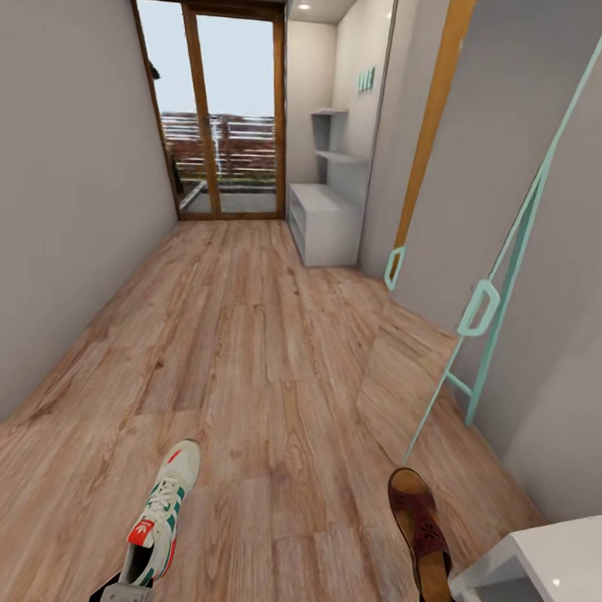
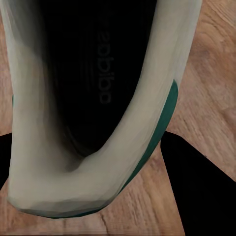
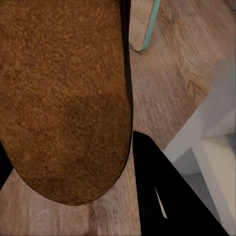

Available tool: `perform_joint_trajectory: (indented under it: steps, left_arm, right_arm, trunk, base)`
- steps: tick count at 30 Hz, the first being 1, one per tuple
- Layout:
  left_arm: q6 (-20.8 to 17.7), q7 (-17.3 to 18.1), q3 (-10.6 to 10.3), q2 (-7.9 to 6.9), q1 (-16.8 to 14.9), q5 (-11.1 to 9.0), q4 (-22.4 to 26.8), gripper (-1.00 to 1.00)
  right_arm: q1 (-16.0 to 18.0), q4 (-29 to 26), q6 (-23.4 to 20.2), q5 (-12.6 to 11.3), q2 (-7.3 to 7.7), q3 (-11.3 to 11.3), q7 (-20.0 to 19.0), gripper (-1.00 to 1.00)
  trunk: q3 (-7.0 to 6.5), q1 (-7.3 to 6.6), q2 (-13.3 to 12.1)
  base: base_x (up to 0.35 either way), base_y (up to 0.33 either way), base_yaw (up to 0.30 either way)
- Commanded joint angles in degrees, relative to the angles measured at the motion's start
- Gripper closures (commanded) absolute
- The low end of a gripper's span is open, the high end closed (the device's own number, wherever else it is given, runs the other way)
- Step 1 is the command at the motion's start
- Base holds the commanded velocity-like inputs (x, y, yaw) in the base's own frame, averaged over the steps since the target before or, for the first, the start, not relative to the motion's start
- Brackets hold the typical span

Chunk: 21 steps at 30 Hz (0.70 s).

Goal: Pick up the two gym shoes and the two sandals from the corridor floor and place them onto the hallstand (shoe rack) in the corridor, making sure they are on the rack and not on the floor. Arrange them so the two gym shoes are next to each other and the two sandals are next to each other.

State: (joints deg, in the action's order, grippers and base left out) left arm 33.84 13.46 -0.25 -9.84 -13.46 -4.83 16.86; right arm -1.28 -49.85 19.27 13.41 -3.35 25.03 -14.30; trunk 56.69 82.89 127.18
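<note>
The corridor floor (image 1: 247, 351) ran long and bare between grey walls toward the glazed door, leaving open room to drive. The hallstand (image 1: 325, 222) stood far ahead by the right wall, its bench top bare, so nothing appeared placed yet. A mint-framed mirror stood along the right wall, and a low white counter (image 1: 553, 553) edged in at near right, both to be skirted. The left hand (image 1: 126, 595) carried one gym shoe (image 1: 161, 526) by its heel; the right hand grasped a sandal (image 1: 421, 535). The other pair was unseen.
</note>
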Motion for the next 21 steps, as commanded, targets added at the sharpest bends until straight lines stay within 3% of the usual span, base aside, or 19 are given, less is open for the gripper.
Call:
perform_joint_trajectory:
  steps: [1,9,21]
  left_arm:
    - [0.1,0.5,0.0,-0.01,-0.1,-0.5,-0.1,1.0]
    - [0.1,0.5,0.0,-0.01,0.0,-0.5,-0.1,1.0]
    - [0.1,0.5,0.0,-0.01,0.0,-0.5,-0.1,1.0]
  right_arm:
    - [0.1,-0.2,0.1,0.4,-0.08,0.3,-0.3,1.0]
    - [0.1,-0.2,0.1,0.4,-0.08,0.3,-0.3,1.0]
    - [0.1,-0.2,0.1,0.4,-0.08,0.3,-0.2,1.0]
  trunk:
    - [0.02,-0.01,0.0]
    - [0.02,-0.01,0.0]
    - [0.02,-0.01,0.0]
  base:
    - [0.0,0.0,0.176]
    - [0.115,0.0,0.057]
    - [0.309,0.0,0.004]
